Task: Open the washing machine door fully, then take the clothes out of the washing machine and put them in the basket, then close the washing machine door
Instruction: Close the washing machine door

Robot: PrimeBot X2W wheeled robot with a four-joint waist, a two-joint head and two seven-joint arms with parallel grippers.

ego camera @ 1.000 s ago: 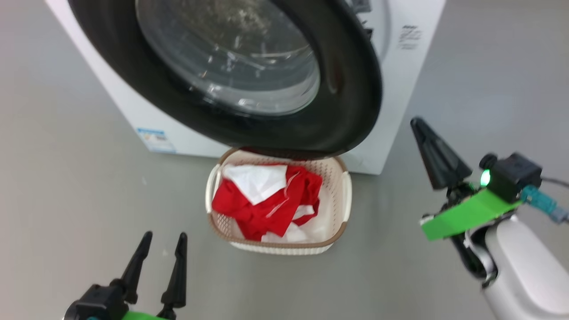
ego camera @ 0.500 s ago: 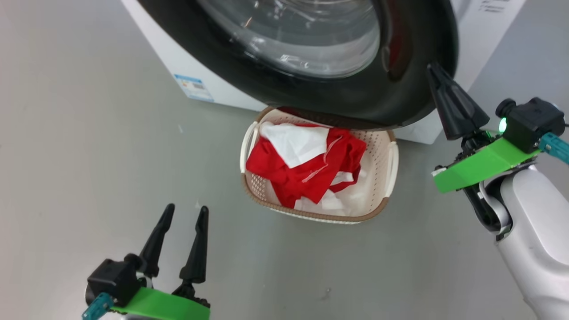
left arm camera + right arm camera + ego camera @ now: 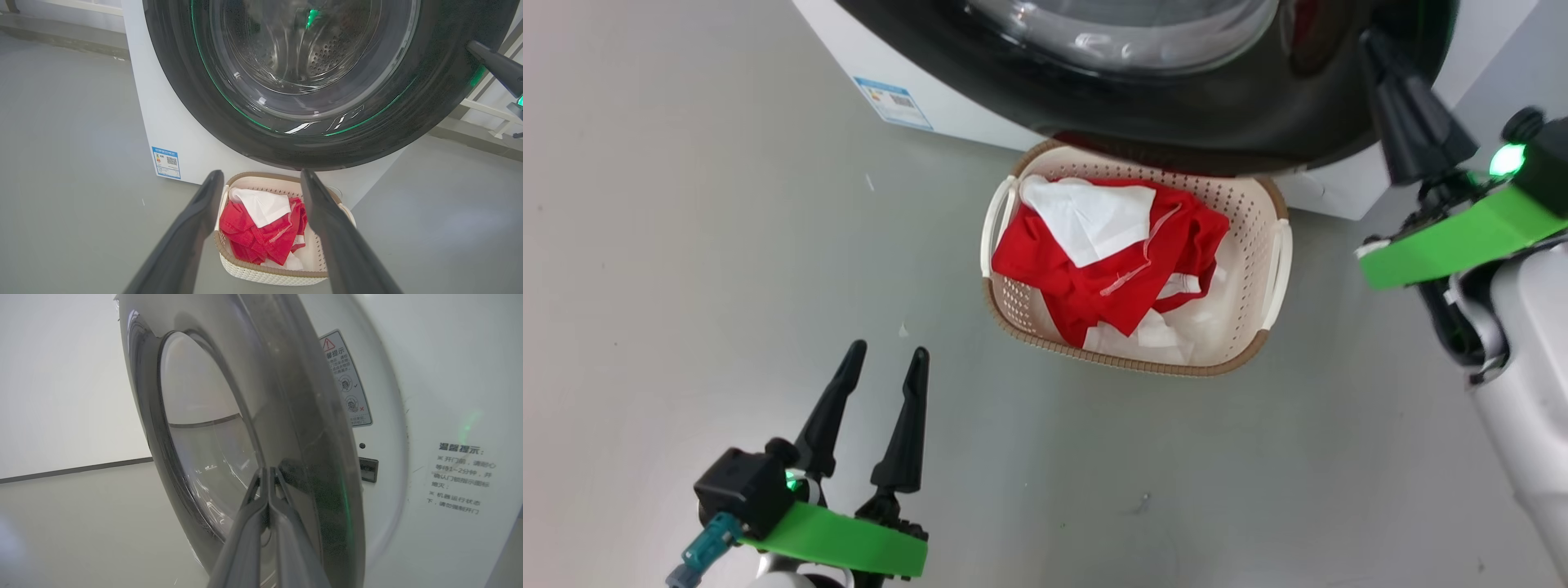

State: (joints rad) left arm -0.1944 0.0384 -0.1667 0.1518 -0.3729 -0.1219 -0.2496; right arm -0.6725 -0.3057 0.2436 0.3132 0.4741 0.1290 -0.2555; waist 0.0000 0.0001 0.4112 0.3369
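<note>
Shows white boxy washing machine point(image 3: 184, 122) at twelve o'clock, round black-rimmed glass door point(image 3: 1217, 114) ajar, cream perforated plastic basket point(image 3: 1250, 245) beneath holding red-and-white fabric clothes point(image 3: 1119, 278), left gripper point(image 3: 888, 351) spread empty at seven o'clock, right gripper point(image 3: 1376, 49) pinched shut at two by door rim.

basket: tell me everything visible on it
The basket is a small cream-white rectangular plastic tub with perforated walls, a brown woven-look rim and two white side handles. It stands upright on the grey floor just before the washing machine, its far edge under the washing machine door. Red and white clothes lie heaped inside. The left pincer and right pincer are clear of it.
</note>
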